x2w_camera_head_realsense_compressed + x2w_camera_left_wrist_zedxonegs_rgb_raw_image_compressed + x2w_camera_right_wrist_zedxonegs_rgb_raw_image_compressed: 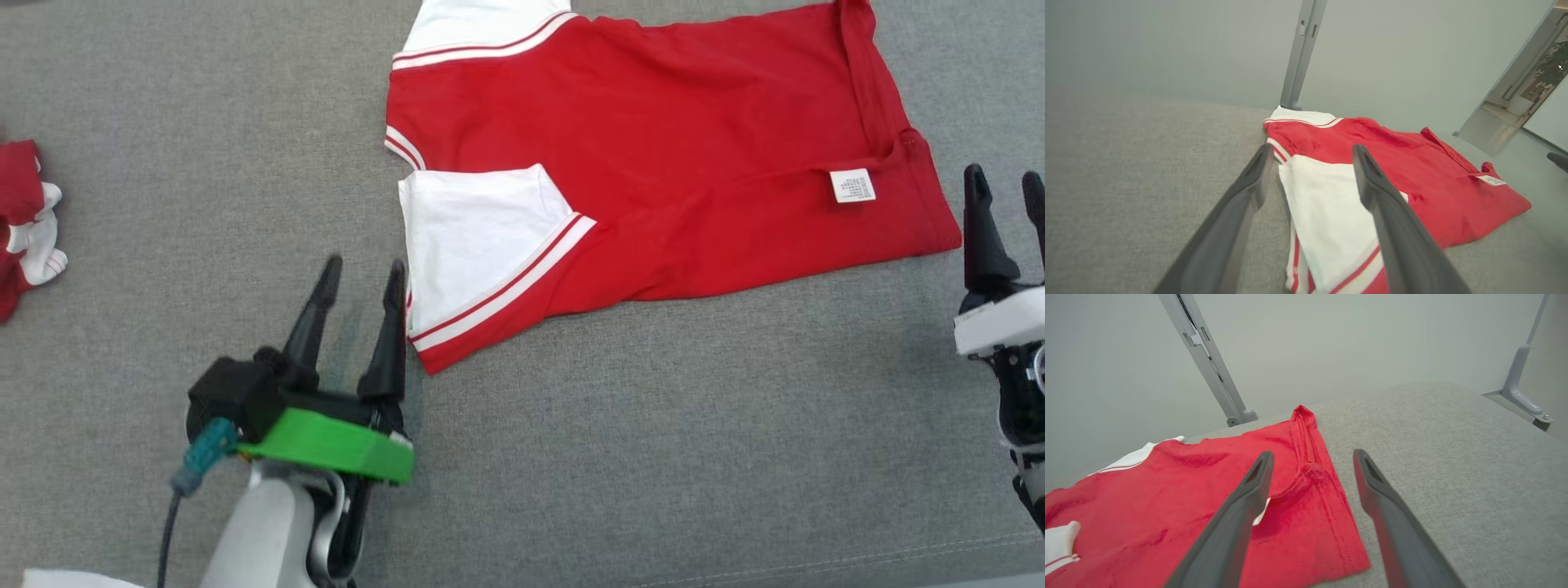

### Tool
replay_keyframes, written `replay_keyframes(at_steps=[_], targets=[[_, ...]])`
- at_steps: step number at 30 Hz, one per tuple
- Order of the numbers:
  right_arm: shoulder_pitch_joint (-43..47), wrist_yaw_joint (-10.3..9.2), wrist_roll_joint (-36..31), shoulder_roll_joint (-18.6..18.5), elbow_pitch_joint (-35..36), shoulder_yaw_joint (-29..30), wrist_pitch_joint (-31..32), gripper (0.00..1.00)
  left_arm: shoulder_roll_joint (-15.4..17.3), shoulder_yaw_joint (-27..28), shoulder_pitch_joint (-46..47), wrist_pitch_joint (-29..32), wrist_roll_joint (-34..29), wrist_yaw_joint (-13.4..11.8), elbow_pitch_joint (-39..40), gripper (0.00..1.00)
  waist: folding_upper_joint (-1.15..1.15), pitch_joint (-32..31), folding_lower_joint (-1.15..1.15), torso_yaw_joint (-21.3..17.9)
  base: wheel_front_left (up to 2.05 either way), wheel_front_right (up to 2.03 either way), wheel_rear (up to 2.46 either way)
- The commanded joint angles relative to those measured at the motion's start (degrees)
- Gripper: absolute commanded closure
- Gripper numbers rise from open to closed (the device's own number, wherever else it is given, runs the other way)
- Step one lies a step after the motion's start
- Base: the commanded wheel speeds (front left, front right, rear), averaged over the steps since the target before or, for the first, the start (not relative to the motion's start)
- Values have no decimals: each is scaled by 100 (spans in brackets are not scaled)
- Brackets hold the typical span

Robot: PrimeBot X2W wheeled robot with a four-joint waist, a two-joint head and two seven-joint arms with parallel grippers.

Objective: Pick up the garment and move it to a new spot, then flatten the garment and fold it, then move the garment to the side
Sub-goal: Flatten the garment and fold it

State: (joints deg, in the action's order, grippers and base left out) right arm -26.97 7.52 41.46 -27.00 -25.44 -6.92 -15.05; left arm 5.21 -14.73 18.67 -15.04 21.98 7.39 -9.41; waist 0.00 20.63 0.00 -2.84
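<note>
The red short-sleeved garment with white sleeves (694, 147) lies flat on the grey fabric-covered table (653, 457), apparently not yet doubled lengthwise, with one white sleeve (478, 237) folded on top. Its long axis runs left to right across the head view: shoulders and sleeves toward the robot's left, the hem and small white care label (852, 185) toward its right.

The garment sits between the two arms. The left gripper (364, 265) is wide open with nothing in it, just beside the sleeve's near corner. In the left wrist view the left gripper (1312, 149) points along the sleeve edge, and one finger (1396, 228) passes over the white cloth; I cannot tell whether it touches. The right gripper (1002, 175) is also wide open and empty, just beside the hem corner. In the right wrist view that corner of the garment (1208, 477) lies under the right gripper (1312, 454), toward the finger on that view's right.

The lengthwise fold does not look done, so I judge both grippers next grasp the near edge's two corners, one at each end. Each arm is nearest its own end, so each could take the corner there. A second small red-and-white bundle (24, 220) sits well apart at the table's left edge.
</note>
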Motion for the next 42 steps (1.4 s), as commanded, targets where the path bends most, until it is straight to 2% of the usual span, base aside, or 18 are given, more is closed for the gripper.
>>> replay_keyframes(at_steps=[1,7,11,15,16,17,19,25,30,37,38,39,40,42], targets=[[300,-6,-120,96,219,231,-19,0,-45,-6,-353,-14,207,11,-132,0,0,-140,0,8,0,0,0],[1146,-6,-291,413,617,771,-19,0,-187,-366,-928,197,973,12,-812,0,0,-268,0,12,0,0,0],[1336,-6,-331,512,644,766,-20,0,-212,-531,-737,515,1414,-5,-1109,0,0,-280,0,-31,0,0,0],[1319,-6,-306,559,571,621,-20,0,-226,-610,-504,877,1772,-134,-1482,0,0,-279,0,-115,0,0,0],[1296,-6,-269,558,526,562,-20,0,-228,-602,-433,924,1846,-179,-1550,5,0,-276,0,-135,0,0,0],[1267,-6,-236,548,481,501,-20,0,-229,-602,-367,942,1893,-208,-1607,53,0,-272,0,-152,0,0,0],[1190,-6,-165,522,376,400,-20,0,-229,-577,-306,984,2020,-272,-1716,100,0,-268,0,-190,0,0,0],[734,-6,449,512,-278,193,-21,0,-178,-541,-287,1094,2350,-165,-1758,100,0,-243,0,-244,0,0,0],[189,-5,1077,436,-966,-284,58,0,-48,-568,-236,1184,2318,-142,-1662,100,0,-145,0,-198,0,0,0],[-383,-5,1806,425,-1629,-638,196,0,29,-617,-135,1278,2256,-175,-1532,100,0,18,0,-83,0,0,0],[-453,-5,1927,436,-1711,-698,250,5,37,-622,-123,1287,2249,-184,-1517,100,0,39,0,-67,0,0,0],[-518,-5,2045,440,-1775,-750,284,36,49,-625,-116,1294,2240,-191,-1504,100,0,55,0,-57,0,0,0],[-566,-5,2145,433,-1836,-788,305,60,63,-630,-116,1302,2235,-196,-1493,100,0,66,0,-50,0,0,0],[-630,-5,2345,424,-1898,-866,302,100,82,-641,-111,1309,2238,-204,-1478,100,0,78,0,-34,0,0,0]])
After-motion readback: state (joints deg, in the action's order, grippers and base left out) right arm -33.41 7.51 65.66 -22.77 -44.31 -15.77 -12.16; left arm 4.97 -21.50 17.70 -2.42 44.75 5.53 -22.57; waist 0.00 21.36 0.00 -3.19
